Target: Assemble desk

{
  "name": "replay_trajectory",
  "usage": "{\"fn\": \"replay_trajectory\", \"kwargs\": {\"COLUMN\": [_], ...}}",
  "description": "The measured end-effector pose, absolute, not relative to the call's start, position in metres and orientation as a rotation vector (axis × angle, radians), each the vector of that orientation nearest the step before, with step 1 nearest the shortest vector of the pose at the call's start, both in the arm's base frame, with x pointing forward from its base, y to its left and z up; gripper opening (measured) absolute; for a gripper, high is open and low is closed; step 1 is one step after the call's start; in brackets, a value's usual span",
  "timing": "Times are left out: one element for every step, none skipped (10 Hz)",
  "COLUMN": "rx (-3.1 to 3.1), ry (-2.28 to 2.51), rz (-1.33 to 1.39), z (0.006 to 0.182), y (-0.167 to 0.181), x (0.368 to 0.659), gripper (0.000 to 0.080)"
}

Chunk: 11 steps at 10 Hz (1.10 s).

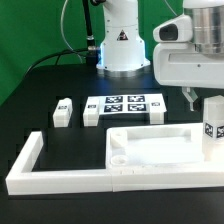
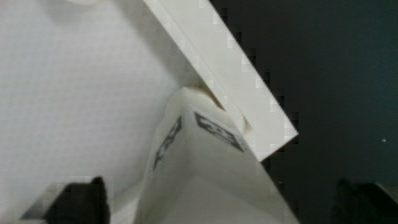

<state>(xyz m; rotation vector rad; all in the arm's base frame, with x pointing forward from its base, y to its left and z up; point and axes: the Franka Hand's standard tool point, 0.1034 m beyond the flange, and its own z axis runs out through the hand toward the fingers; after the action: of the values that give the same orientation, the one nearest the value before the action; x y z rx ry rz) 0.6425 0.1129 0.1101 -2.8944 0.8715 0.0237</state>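
claw [image 2: 214, 203] open beside a leg [image 1: 213, 124] at the tray-like top's [image 1: 150, 150] right end.
a loose leg [image 1: 63, 112] lies far left, beside the marker board [image 1: 125, 103].

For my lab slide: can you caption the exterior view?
Gripper beside a tagged leg at the desk top's corner; three spare legs wait near the marker board.

Lab w/ marker board [image 1: 125, 103], robot base [image 1: 122, 45]
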Motion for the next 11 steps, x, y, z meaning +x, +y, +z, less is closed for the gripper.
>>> {"fn": "replay_trajectory", "kwargs": {"rx": [-2.917, -2.952, -3.014, -3.08, -3.09, -3.091, -3.092, -3.092, -3.09, -3.085, -3.081], "ry": [0.791, 0.648, 0.404, 0.076, -0.191, -0.164, -0.139, -0.137, -0.041, 0.058, 0.162], "rz": [0.019, 0.01, -0.012, -0.047, -0.078, -0.077, -0.076, -0.076, -0.072, -0.069, -0.067], "z": [0.1101, 0.1101, 0.1095, 0.1089, 0.1099, 0.1096, 0.1095, 0.1094, 0.1094, 0.1094, 0.1093], "y": [0.1128, 0.1126, 0.1108, 0.1093, 0.1135, 0.1119, 0.1122, 0.1123, 0.113, 0.1135, 0.112], "x": [0.6425, 0.6425, 0.6428, 0.6442, 0.6463, 0.6463, 0.6462, 0.6462, 0.646, 0.646, 0.6462], "gripper": [0.064, 0.0648, 0.0648, 0.0649, 0.0649, 0.0649, 0.0649, 0.0537, 0.0537, 0.035, 0.0288]}}
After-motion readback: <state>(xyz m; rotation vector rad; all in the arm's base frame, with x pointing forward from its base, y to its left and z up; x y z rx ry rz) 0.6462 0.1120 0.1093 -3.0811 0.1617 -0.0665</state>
